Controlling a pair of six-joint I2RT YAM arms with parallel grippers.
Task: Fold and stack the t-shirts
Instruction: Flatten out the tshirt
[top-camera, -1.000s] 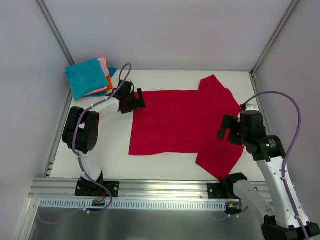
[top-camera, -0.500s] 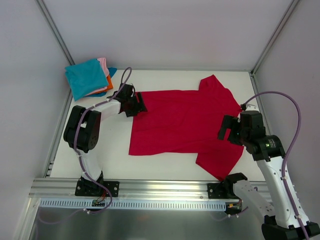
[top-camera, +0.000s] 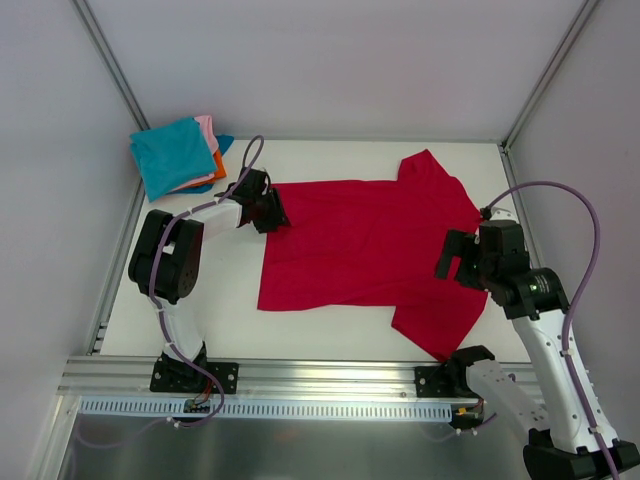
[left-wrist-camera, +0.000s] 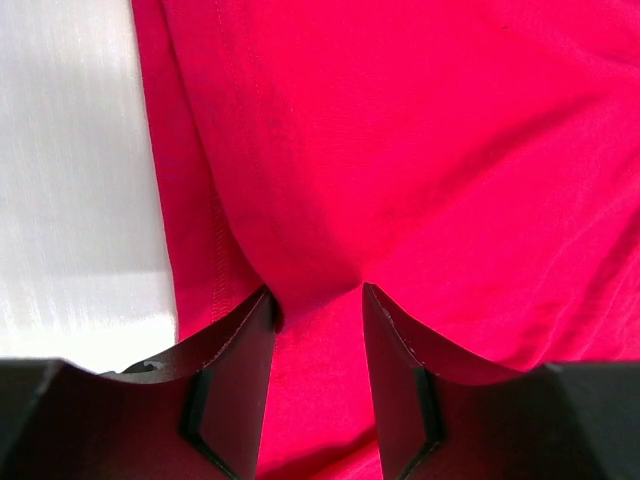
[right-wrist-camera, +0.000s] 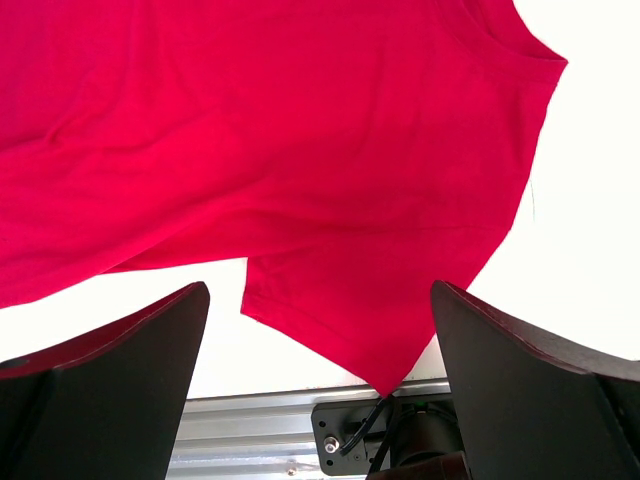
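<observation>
A large red t-shirt (top-camera: 370, 240) lies spread flat on the white table (top-camera: 200, 300), collar to the right. My left gripper (top-camera: 272, 212) presses down on its far left hem corner. In the left wrist view the red t-shirt (left-wrist-camera: 400, 150) fills most of the frame. The left gripper (left-wrist-camera: 315, 290) has its jaws half closed, a gap still between them, and a ridge of cloth gathers at the fingertips. My right gripper (top-camera: 460, 262) hovers wide open above the near right sleeve. The right wrist view shows the right gripper (right-wrist-camera: 318, 290) with nothing between its fingers, the red t-shirt (right-wrist-camera: 300, 120) below.
A folded stack of t-shirts (top-camera: 180, 155), teal on top with pink, orange and blue edges showing, sits at the far left corner. An aluminium rail (top-camera: 300, 380) runs along the table's near edge. Grey walls and frame posts (top-camera: 110, 70) close in the sides.
The left gripper's jaws have narrowed from wide open to half closed over the hem corner, and the wrist has edged slightly right. The right arm has not moved.
</observation>
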